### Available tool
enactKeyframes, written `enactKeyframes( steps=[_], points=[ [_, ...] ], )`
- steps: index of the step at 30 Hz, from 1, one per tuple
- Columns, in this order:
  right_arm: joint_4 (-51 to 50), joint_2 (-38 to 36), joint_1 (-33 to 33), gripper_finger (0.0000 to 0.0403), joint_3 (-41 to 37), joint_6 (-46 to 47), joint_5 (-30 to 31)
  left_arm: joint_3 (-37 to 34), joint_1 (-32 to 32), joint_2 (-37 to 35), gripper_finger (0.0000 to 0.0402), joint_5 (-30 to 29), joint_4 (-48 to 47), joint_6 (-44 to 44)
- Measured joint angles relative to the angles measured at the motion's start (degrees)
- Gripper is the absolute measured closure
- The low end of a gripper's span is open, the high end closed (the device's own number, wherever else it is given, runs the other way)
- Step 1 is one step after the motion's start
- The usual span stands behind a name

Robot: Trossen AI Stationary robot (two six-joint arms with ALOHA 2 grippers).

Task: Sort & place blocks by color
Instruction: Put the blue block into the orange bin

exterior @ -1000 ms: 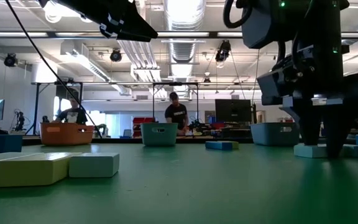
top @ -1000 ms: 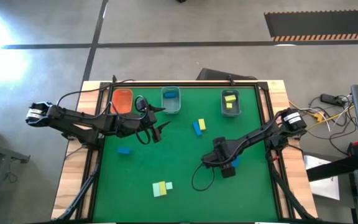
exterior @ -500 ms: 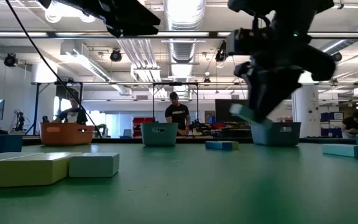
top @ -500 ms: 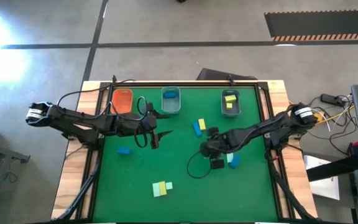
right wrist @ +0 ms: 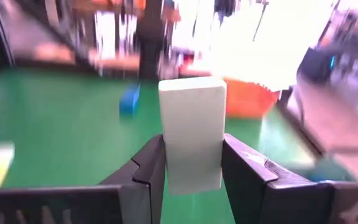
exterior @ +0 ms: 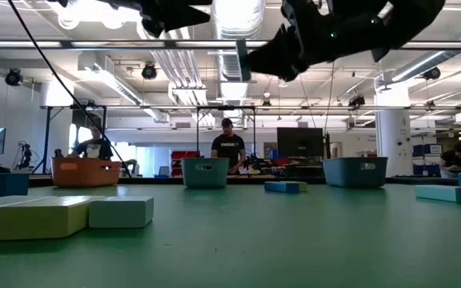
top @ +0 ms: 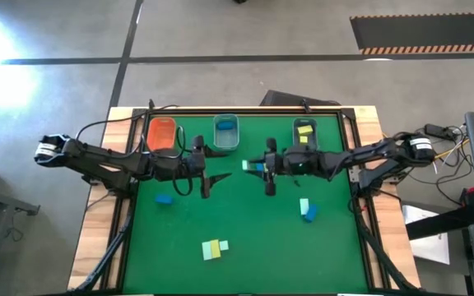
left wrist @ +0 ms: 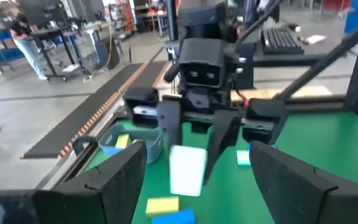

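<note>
Right gripper [right wrist: 191, 163] is up off the table over the middle, fingers clamped on a pale mint block [right wrist: 192, 132] standing upright between them. From above that block [top: 248, 166] is only a pale sliver at its tip. Left gripper [top: 206, 173] faces it from just beside, jaws spread wide and empty. A blue and yellow pair [left wrist: 169, 210] lies under the held block, cut off by the frame edge. Blurred orange bin [right wrist: 249, 98] beyond
</note>
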Motion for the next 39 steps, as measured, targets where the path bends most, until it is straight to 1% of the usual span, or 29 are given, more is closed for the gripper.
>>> enactKeyframes(
  steps=[2,5,10,16,24,28,36,39],
  points=[
    [6.4,0.6,-1.1,0.0291,-1.0,0.3,-2.0,0.0,0.0,0.8,0.0134,0.0,1.6,0.0],
    [8.8,0.6,-1.9,0.0291,-1.3,0.3,-4.2,0.0,0.0,3.4,0.0134,0.0,5.7,0.2],
    [8.9,0.3,-2.1,0.0291,-1.3,-0.2,-5.3,0.0,0.2,8.1,0.0134,0.0,12.3,1.7],
    [9.1,0.5,-2.0,0.0291,-1.3,-0.2,-6.6,0.0,1.4,11.9,0.0134,0.0,18.7,1.8],
    [9.1,0.5,-2.0,0.0291,-1.3,-0.5,-6.7,0.0,2.1,17.6,0.0139,0.0,27.3,3.4],
    [9.1,0.5,-2.0,0.0291,-1.3,-0.6,-6.7,0.1,2.3,18.8,0.0171,0.0,29.3,3.6],
    [8.9,0.5,-2.0,0.0291,-1.3,-0.5,-6.9,0.0,2.7,20.1,0.0280,0.0,29.5,3.5],
    [8.9,0.5,-2.0,0.0291,-1.3,-0.5,-6.9,0.0,2.7,20.1,0.0284,0.0,29.6,3.5]
  ],
)
